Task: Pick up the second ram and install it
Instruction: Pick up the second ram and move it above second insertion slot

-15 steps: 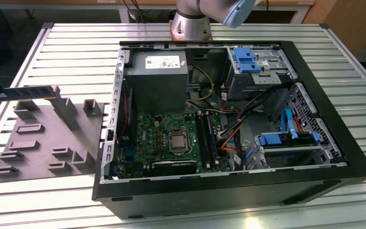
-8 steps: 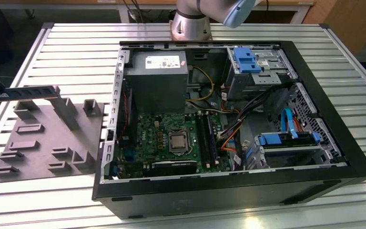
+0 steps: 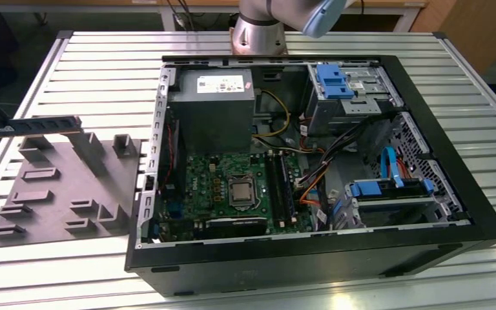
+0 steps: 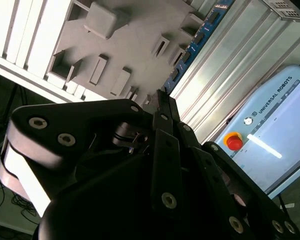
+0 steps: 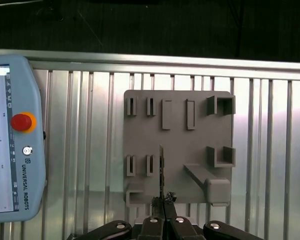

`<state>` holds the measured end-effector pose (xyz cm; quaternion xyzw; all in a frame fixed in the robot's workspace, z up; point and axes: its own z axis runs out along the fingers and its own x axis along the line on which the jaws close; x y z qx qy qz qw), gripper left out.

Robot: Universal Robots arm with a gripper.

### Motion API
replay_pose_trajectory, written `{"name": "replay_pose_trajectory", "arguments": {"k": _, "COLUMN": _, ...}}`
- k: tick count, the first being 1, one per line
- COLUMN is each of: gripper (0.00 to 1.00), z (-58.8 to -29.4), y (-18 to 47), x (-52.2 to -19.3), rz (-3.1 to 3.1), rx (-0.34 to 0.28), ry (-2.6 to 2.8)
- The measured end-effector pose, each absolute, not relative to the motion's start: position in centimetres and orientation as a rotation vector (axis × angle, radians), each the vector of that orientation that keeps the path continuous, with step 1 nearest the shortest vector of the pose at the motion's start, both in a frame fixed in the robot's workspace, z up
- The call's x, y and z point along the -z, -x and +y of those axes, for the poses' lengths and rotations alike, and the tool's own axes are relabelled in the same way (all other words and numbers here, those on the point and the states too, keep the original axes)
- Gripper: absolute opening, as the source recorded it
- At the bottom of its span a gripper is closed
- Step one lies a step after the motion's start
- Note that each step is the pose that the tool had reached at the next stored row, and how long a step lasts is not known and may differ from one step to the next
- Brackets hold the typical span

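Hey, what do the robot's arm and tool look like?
The arm is a silver-grey tube with a light blue joint cap. The tool is black, with jointed link fingers studded with silver screws and a white band on its side.

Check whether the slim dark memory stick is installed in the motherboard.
Not installed. The end effector holds the slim dark memory stick over the grey moulded fixture plate, outside the black case.

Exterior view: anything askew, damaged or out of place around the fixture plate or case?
Nothing stands out. The tool is shut on the second ram above the grey fixture plate; edge-on in the first wrist view it looks straight. The open case shows no damage.
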<state>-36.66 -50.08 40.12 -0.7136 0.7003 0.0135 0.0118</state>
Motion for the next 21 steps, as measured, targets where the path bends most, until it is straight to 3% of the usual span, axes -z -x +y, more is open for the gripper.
{"name": "replay_pose_trajectory", "arguments": {"k": 21, "gripper": 0.11, "z": -50.08, "y": 35.98, "x": -40.12, "rz": 2.184, "rx": -0.042, "ry": 2.225}}
